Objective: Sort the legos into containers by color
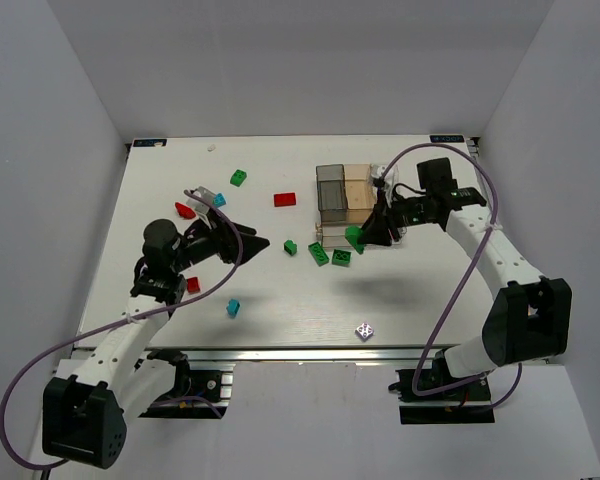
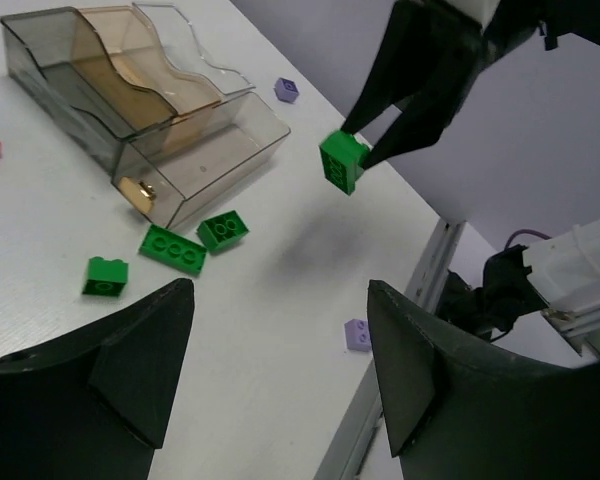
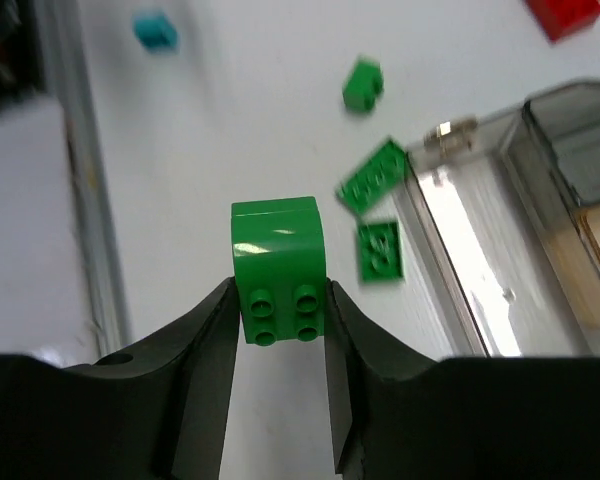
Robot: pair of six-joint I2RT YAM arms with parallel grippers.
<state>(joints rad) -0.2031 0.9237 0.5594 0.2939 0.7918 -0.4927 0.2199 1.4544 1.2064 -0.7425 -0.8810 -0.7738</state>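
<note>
We find the green brick pinched squarely between the two fingers of the right gripper. Its studs face the wrist camera and its smooth top rises past the fingertips. The jaws are closed only to the brick's width, one finger pressed on each side face. The brick hangs clear of the table, near the long clear compartment at the near end of the tray (whether over it or just beside it we cannot tell).

The left gripper hovers well apart from the tray, its jaws spread wide with nothing between them.

We count five green pieces in all. One is the held brick, three green legos lie loose just beside the tray's near end, and a lone green lego sits farther back on the left. There are three red legos and two cyan legos, all on the table outside the tray. The tray has three oblong compartments, smoky, tan and clear, and one long compartment. A small pale piece rests near the table's front edge.
</note>
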